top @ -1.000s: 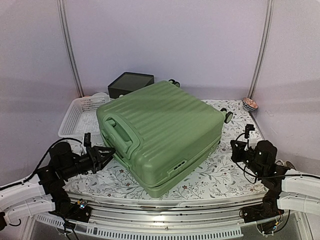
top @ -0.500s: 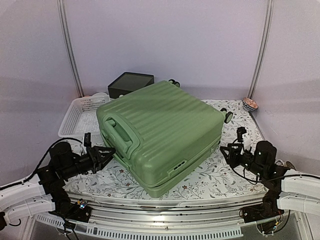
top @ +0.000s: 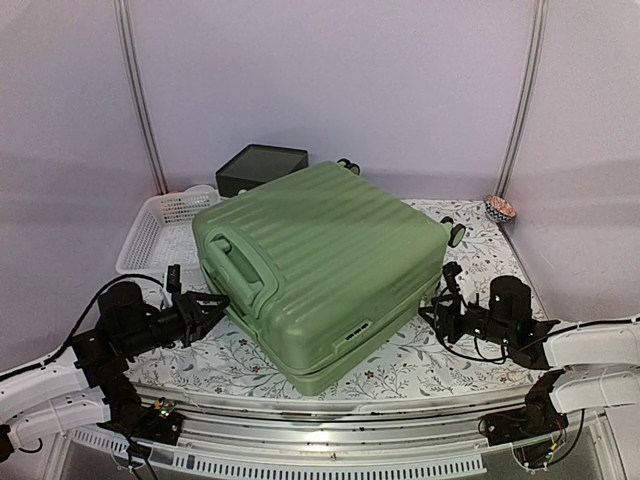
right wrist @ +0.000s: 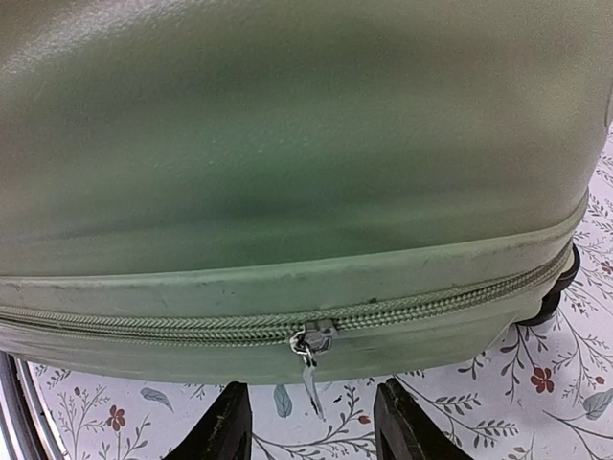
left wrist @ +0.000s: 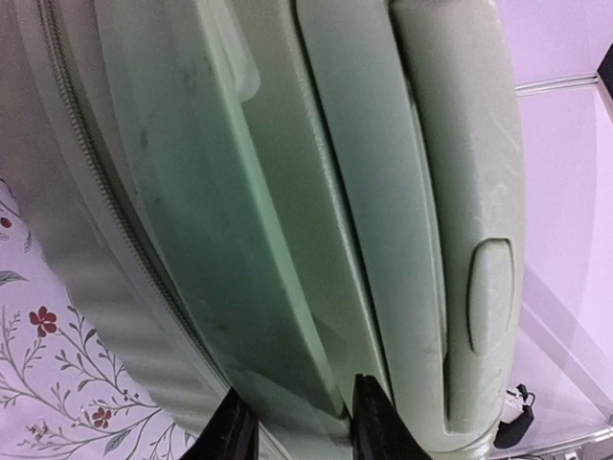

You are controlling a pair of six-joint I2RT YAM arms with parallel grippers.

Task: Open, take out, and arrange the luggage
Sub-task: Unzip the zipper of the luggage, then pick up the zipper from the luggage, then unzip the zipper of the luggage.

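Note:
The light-green ribbed luggage [top: 320,260] lies flat in the middle of the table, shut, with its handle toward the left and its black wheels at the back right. My left gripper [top: 207,308] presses against its left side. In the left wrist view my left gripper [left wrist: 302,431] has its fingers closed over a ridge of the shell [left wrist: 316,240]. My right gripper [top: 440,305] sits at the luggage's right side, low by the zipper seam. In the right wrist view my right gripper [right wrist: 314,426] stands open, with the metal zipper pull [right wrist: 308,362] hanging just ahead, untouched.
A white mesh basket [top: 160,225] stands at the back left, touching the luggage's corner. A dark-lidded box [top: 262,168] sits behind it. A small patterned bowl [top: 500,208] rests at the back right. The floral cloth [top: 440,350] covers the table.
My right arm has swung left and down toward the luggage's right side, and its gripper has gone from shut to open. The left arm and the luggage have not moved.

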